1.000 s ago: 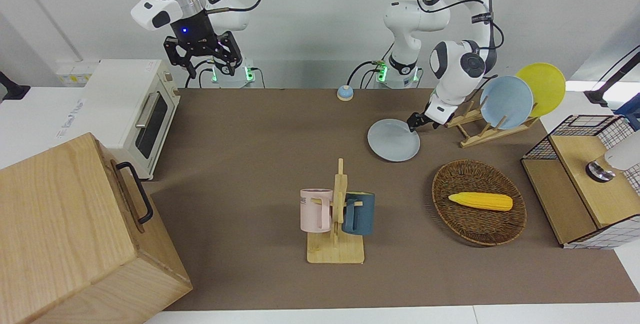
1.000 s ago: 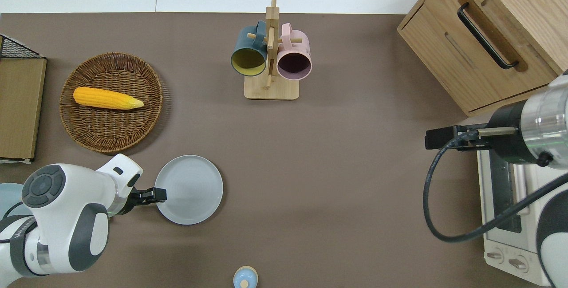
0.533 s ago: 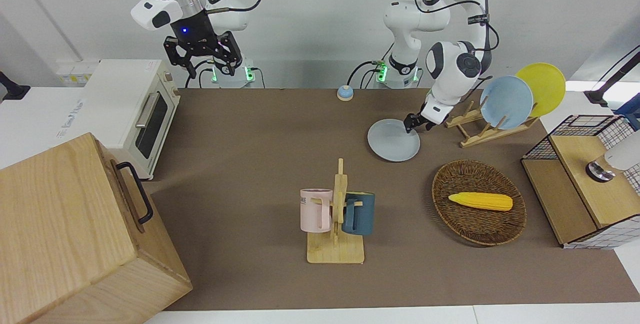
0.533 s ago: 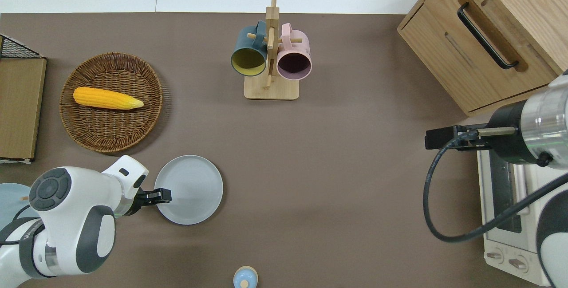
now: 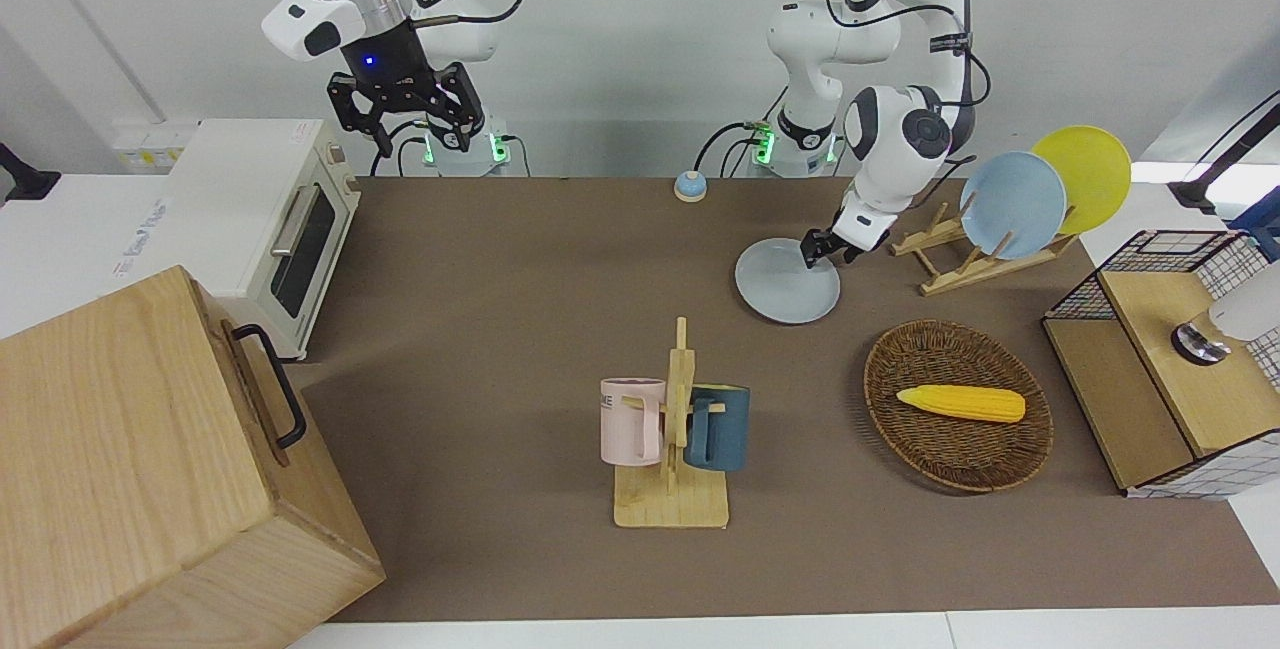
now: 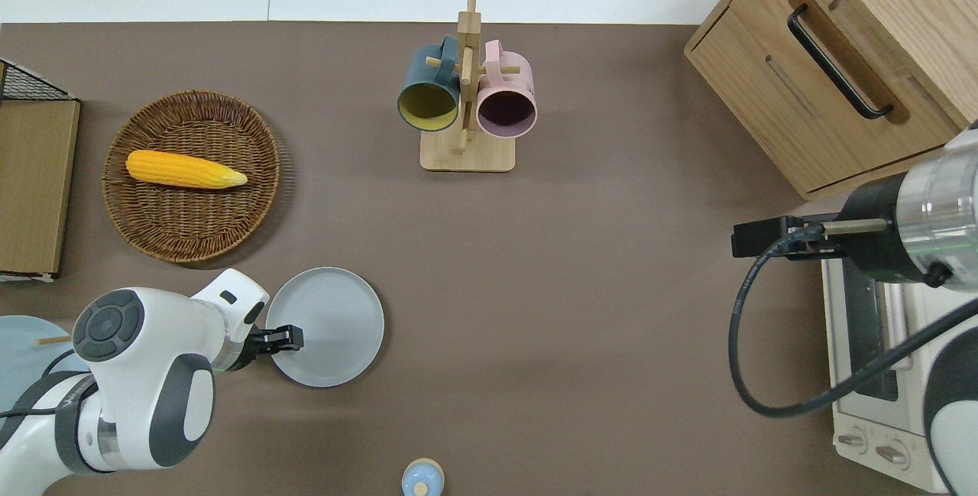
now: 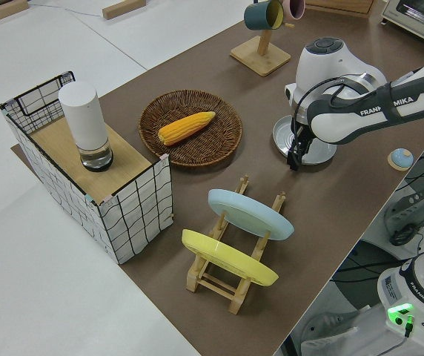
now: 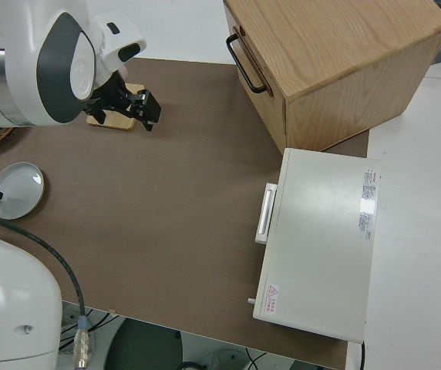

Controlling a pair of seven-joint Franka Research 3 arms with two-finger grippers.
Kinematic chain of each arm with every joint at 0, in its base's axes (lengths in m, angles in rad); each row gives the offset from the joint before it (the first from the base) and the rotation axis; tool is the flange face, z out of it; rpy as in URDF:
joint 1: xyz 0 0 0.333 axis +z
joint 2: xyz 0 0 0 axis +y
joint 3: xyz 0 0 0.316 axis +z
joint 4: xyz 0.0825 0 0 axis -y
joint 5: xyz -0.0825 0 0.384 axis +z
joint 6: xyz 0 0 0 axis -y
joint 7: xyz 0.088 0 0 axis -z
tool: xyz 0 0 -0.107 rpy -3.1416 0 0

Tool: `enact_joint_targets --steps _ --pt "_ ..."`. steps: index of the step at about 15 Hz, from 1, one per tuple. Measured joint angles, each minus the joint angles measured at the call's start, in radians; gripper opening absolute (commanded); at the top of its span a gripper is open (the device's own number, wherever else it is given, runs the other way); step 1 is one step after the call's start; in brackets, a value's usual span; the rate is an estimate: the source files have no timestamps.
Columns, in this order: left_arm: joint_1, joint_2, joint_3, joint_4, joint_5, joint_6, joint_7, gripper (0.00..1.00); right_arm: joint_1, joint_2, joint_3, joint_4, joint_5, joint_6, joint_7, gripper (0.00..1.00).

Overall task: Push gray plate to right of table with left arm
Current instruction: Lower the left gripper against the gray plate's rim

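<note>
The gray plate [image 5: 778,287] [image 6: 340,316] [image 7: 320,152] [image 8: 21,190] lies flat on the brown table [image 5: 500,259], toward the left arm's end and nearer to the robots than the wicker basket. My left gripper [image 5: 812,251] [image 6: 295,338] [image 7: 294,161] is still mostly open and low. Its black tips sit just inside the plate's rim, on the side toward the left arm's end. It holds nothing. My right gripper [image 5: 422,139] is parked, open and empty.
A wicker basket [image 6: 191,250] holds a corn cob [image 6: 186,170]. A mug rack [image 6: 467,152] stands mid-table, farther from the robots. A plate rack [image 5: 960,264] carries a sky-blue and a yellow plate. A small blue bell [image 6: 422,478], toaster oven [image 5: 265,219] and wooden cabinet [image 5: 150,469] stand around.
My left gripper has slid from the plate's rim to just inside it, toward the right arm's end. The plate itself stays where it was. The right arm has not moved.
</note>
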Motion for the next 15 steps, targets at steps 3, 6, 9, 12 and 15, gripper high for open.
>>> enact_joint_targets --steps 3,6,9,12,15 --pt "0.000 0.006 0.000 0.000 0.000 0.002 0.000 0.22 0.000 0.000 0.000 0.000 0.000 0.000 0.000 0.996" --pt "0.000 0.008 0.000 0.000 0.000 0.004 0.000 0.09 0.000 0.000 0.000 0.000 0.000 0.000 0.000 0.996" --pt "0.000 0.009 0.001 0.000 -0.001 0.006 0.000 0.00 0.000 0.000 0.000 0.000 0.000 0.000 0.000 0.996" --pt "0.000 0.002 0.000 0.003 -0.009 0.007 -0.001 0.00 0.000 0.000 0.000 0.000 0.000 0.000 0.000 0.996" --pt "0.000 0.003 0.000 0.003 -0.009 0.007 -0.001 0.00 0.000 0.000 0.000 0.000 0.000 0.000 0.000 0.996"
